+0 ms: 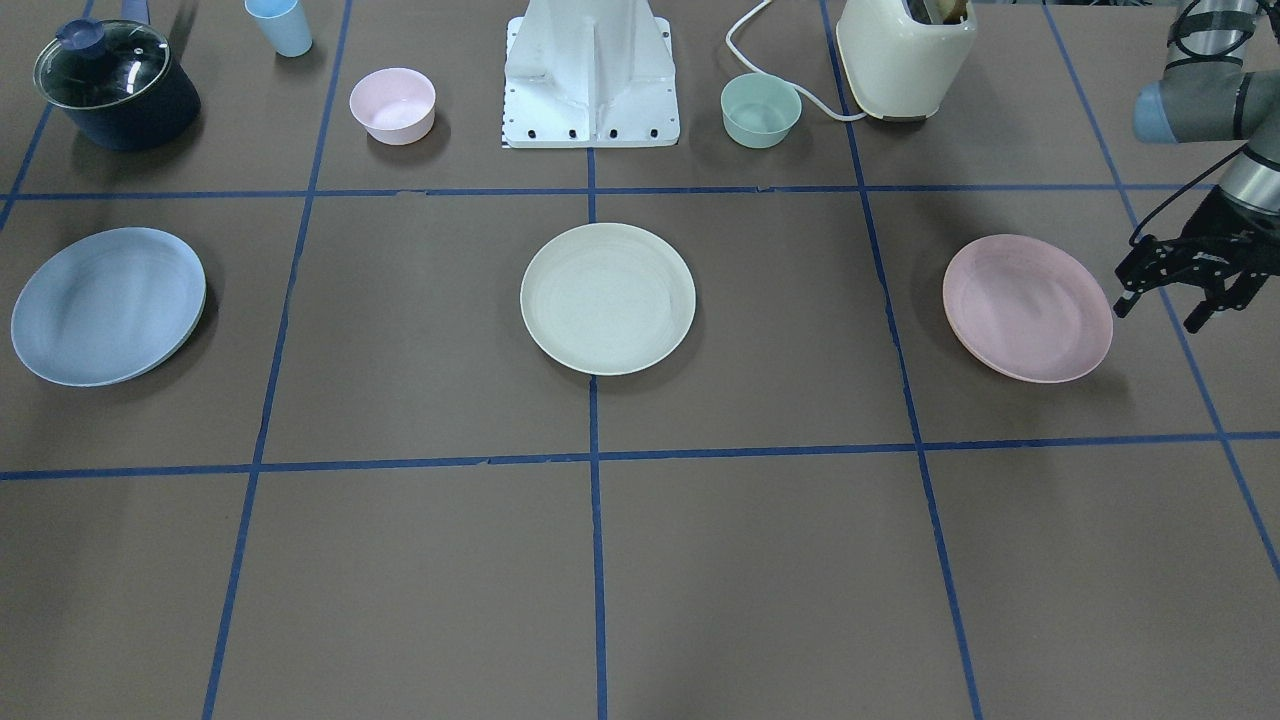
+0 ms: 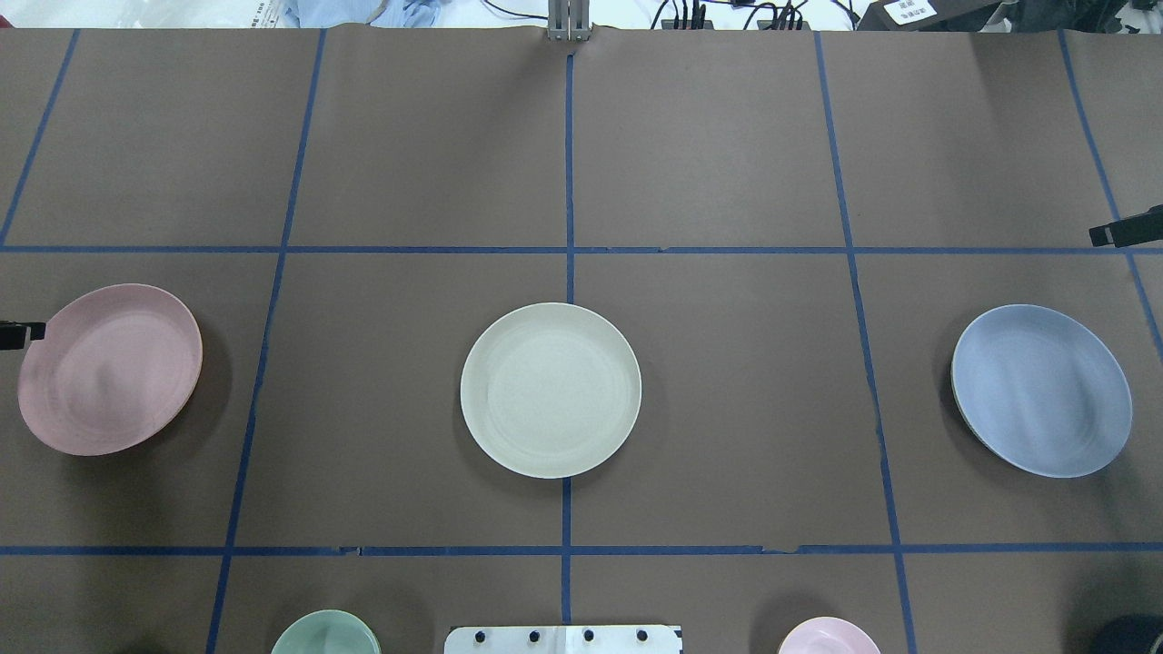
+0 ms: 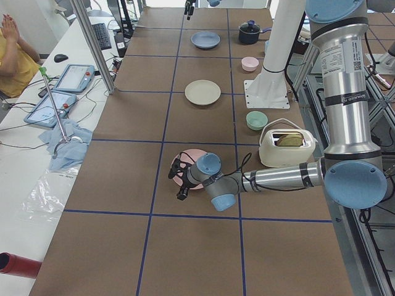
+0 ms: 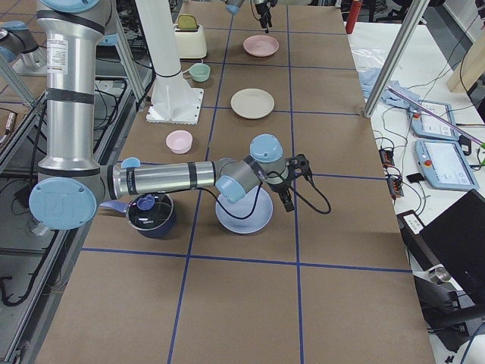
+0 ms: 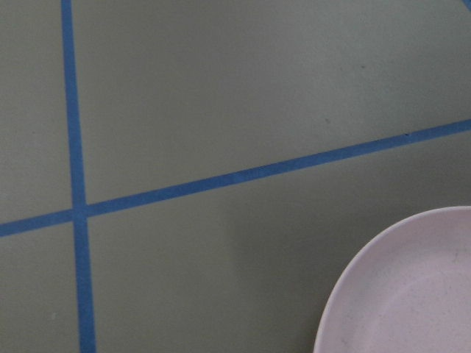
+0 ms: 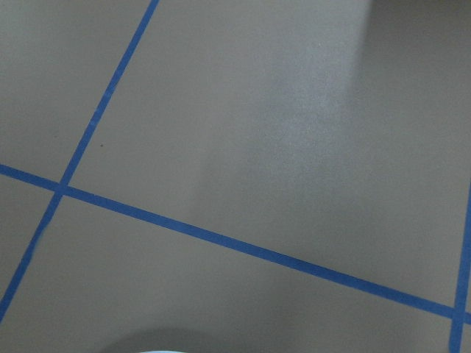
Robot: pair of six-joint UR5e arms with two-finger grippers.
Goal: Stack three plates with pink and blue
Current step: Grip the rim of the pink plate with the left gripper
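Note:
Three plates lie apart in a row on the brown table. The cream plate [image 1: 608,298] is in the middle, the pale pink plate [image 1: 1027,307] is on my left side and the light blue plate [image 1: 108,305] is on my right side. My left gripper [image 1: 1160,312] is open and empty, low beside the pink plate's outer rim; the left wrist view shows that rim [image 5: 412,294]. My right gripper [image 4: 294,182] hovers past the blue plate [image 4: 244,212] with its fingers spread and empty. Fingertips of both grippers show in the overhead view.
Along the robot's side stand a dark pot with a glass lid [image 1: 115,85], a light blue cup [image 1: 280,25], a small pink bowl [image 1: 392,105], the white robot base [image 1: 590,80], a mint bowl [image 1: 760,110] and a cream toaster [image 1: 905,60].

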